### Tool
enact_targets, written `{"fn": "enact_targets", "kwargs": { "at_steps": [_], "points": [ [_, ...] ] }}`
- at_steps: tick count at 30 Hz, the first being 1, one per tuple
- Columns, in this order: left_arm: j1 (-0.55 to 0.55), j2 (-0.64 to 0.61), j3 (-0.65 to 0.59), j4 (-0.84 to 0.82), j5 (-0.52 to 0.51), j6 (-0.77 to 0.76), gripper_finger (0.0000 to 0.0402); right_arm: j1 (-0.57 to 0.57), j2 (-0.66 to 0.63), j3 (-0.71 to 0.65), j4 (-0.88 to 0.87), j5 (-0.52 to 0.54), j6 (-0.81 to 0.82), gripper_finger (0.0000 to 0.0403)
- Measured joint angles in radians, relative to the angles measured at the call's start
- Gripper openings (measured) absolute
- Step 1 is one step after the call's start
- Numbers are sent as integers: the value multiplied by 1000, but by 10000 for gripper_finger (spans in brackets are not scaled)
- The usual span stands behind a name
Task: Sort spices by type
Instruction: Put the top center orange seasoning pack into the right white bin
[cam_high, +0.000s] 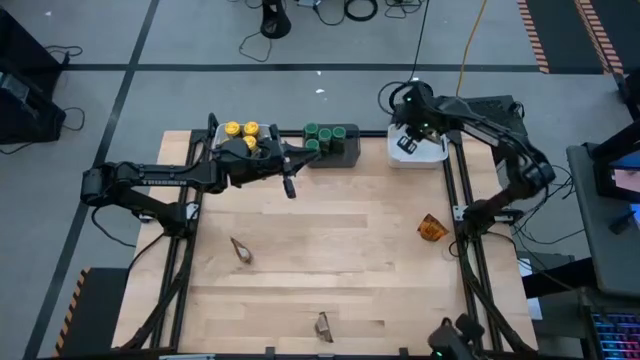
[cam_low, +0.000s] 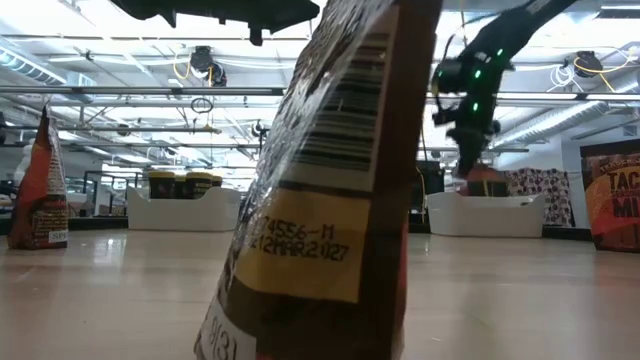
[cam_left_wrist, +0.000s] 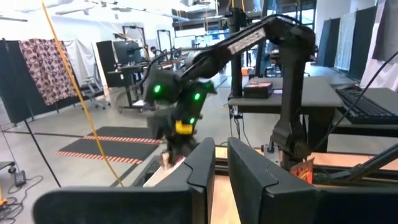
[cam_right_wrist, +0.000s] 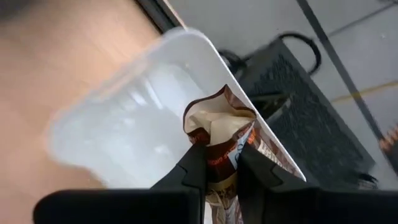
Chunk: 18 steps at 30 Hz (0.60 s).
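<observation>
My right gripper (cam_high: 405, 142) (cam_right_wrist: 222, 152) is shut on an orange-brown spice packet (cam_right_wrist: 217, 124) over the white bin (cam_high: 428, 158) at the far right. Jars with yellow lids (cam_high: 245, 132) stand in a white bin at the far left. Jars with green lids (cam_high: 325, 133) stand in the dark grey bin (cam_high: 345, 155) beside it. Three more packets rest on the table: one at the left (cam_high: 240, 250), one at the near edge (cam_high: 323, 327), one at the right (cam_high: 432, 228). My left gripper (cam_high: 290, 186) (cam_left_wrist: 221, 149) hovers shut near the jar bins, holding nothing. My right gripper pinches the packet between its two fingers across its crinkled body (cam_right_wrist: 222, 165). The fingers slant down from above. The packet's crumpled end (cam_right_wrist: 214, 118) reaches past the fingertips toward the bin's inside (cam_right_wrist: 124, 137). I cannot tell whether it touches the bin.
In the low view the near-edge packet (cam_low: 330, 180) fills the foreground and hides the table's middle. Dark rails run along the table's left and right sides (cam_high: 460, 200). Bare wood lies between the three loose packets.
</observation>
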<state>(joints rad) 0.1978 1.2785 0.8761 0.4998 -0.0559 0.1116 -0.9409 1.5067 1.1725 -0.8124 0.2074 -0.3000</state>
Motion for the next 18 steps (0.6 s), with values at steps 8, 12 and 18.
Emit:
{"fn": "enact_targets", "kwargs": {
  "at_steps": [8,12,18],
  "points": [
    [-10,37,0,88,22,-1,50,0,-231,0,49,-422,21,42],
    [-10,95,0,215,122,-2,50,0,-329,0,130,-786,55,42],
    [-2,186,0,410,214,-57,50,13,-420,0,266,-1338,105,42]
  ]
}}
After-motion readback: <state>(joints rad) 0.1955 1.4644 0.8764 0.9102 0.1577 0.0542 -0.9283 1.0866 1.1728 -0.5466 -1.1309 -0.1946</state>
